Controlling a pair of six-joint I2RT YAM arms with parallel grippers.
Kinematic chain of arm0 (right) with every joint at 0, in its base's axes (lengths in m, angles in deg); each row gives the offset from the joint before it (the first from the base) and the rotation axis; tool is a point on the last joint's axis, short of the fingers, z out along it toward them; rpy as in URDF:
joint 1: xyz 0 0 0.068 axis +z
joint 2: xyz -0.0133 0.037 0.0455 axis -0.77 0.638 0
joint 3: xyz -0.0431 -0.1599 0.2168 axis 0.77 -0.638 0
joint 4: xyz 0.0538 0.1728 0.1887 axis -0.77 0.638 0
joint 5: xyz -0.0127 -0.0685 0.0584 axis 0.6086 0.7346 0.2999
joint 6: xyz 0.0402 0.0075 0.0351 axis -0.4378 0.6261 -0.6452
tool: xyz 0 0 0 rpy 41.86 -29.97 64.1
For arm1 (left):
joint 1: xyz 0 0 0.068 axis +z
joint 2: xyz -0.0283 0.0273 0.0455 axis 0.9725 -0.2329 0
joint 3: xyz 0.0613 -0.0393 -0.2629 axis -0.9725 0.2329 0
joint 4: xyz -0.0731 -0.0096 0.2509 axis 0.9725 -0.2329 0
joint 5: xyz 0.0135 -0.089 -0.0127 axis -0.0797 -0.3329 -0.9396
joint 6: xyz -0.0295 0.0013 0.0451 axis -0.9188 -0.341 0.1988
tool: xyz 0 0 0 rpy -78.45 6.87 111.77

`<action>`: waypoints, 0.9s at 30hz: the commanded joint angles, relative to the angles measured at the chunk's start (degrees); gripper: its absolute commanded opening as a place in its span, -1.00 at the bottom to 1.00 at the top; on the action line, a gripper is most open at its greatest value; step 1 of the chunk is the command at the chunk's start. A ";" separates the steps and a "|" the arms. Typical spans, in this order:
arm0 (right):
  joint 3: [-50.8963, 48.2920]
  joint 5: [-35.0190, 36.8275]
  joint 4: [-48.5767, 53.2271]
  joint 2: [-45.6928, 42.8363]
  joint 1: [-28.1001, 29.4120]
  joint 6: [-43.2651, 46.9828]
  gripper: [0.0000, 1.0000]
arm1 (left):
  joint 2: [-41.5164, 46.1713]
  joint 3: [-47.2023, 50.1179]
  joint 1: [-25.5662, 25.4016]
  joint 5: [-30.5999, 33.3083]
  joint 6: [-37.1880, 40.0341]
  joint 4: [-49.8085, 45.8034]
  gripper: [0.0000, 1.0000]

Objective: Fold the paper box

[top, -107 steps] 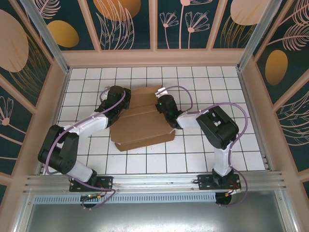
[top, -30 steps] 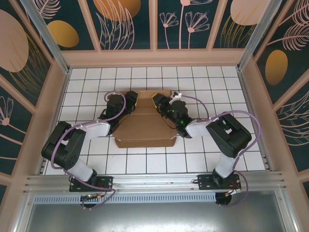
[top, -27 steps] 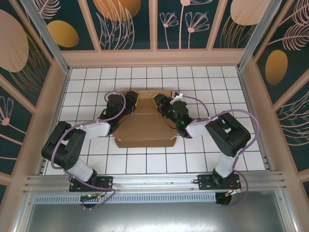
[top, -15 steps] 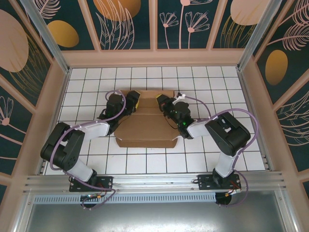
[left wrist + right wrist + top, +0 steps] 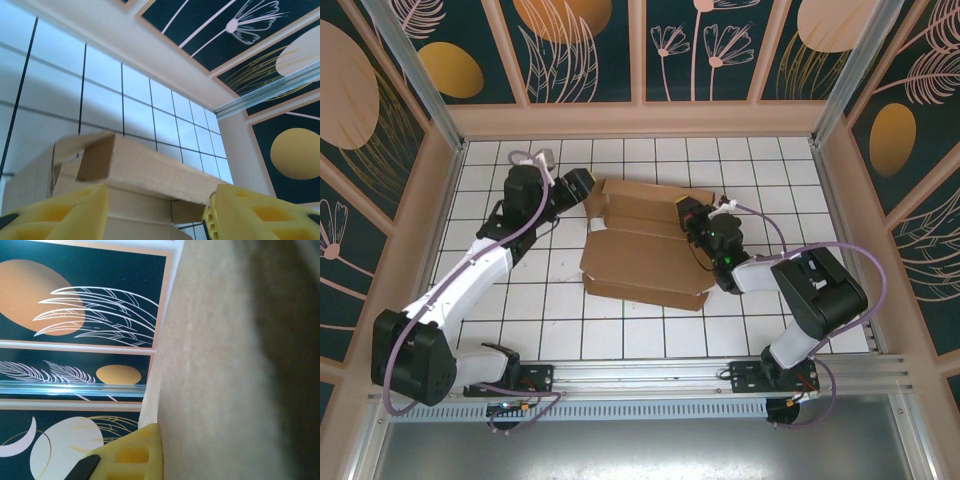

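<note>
Mid-table on the white gridded tabletop (image 5: 520, 300), a partly folded brown cardboard mailer box (image 5: 640, 260) lies skewed, with flaps doubled over along its far side. Left gripper (image 5: 582, 186): just beside the box's far-left corner, yellow fingers (image 5: 75, 212) spread, nothing held. Right gripper (image 5: 686, 212): pressed together on the box's right-edge flap, with one yellow finger (image 5: 135, 455) flat against the cardboard.

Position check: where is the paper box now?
In the top view the paper box lies central on the table; the right gripper clamps its right edge, the left gripper stands open by its far-left corner.
</note>
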 commanded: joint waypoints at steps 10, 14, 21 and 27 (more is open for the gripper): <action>-1.68 -4.64 -1.99 0.14 -2.51 1.49 -0.85 | -17.29 -11.02 -0.02 -10.91 3.28 -5.60 0.15; -1.33 -5.18 -2.51 0.67 -2.43 1.53 -0.85 | -19.62 -12.69 -0.07 -8.13 4.88 -8.34 0.15; -0.84 -5.49 -1.61 0.70 -2.29 2.43 -0.84 | -24.26 -16.20 -0.60 -6.08 8.48 -12.94 0.16; -0.37 -5.52 -0.03 -0.07 -2.25 3.51 -0.83 | -25.91 -20.14 -1.27 1.44 14.91 -20.20 0.18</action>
